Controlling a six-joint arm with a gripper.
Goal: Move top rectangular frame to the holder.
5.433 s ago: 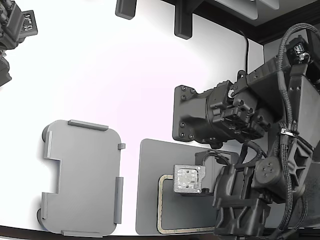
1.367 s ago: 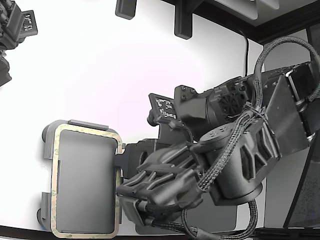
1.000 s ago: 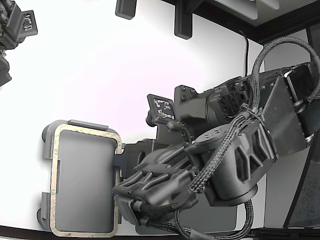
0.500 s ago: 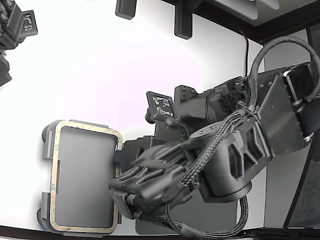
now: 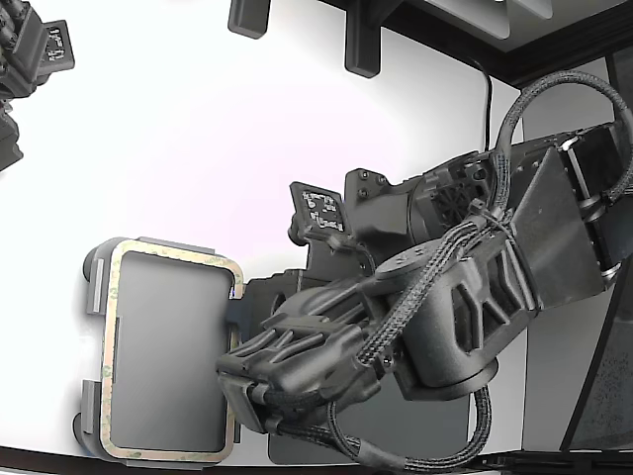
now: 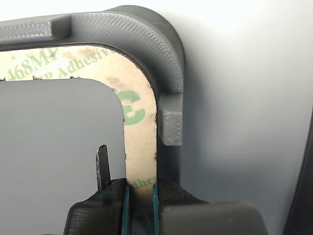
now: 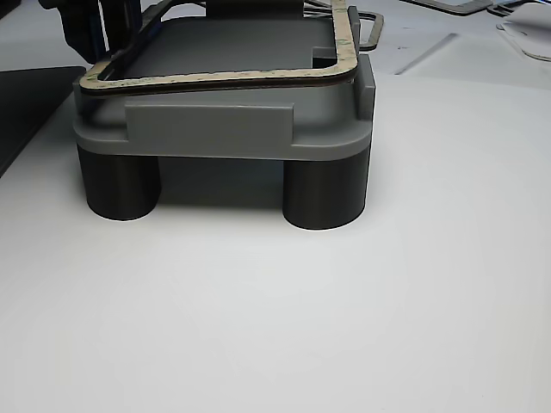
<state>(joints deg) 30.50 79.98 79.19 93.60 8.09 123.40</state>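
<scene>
The tan rectangular frame (image 5: 109, 336) is held just above the light grey holder (image 5: 163, 346) at the exterior view's lower left. My gripper (image 5: 235, 317) is at the frame's right side, largely hidden under the arm. In the wrist view my gripper (image 6: 141, 198) is shut on the frame's strip (image 6: 142, 122), with a teal pad on each side, beside a raised tab of the holder (image 6: 166, 63). In the other view the frame (image 7: 215, 77) hovers just above the holder's (image 7: 224, 129) top rim, and the gripper (image 7: 95, 26) holds its far left edge.
The dark grey flat pad (image 5: 425, 426) lies under my arm at the exterior view's lower right. A second arm (image 5: 25, 59) hangs at the upper left. Dark brackets (image 5: 361, 45) stand at the table's back edge. The holder stands on dark round feet (image 7: 116, 185).
The frame has gone from the dark pad on the right to the holder on the left, carried by my gripper. Over the last half second nothing has visibly moved.
</scene>
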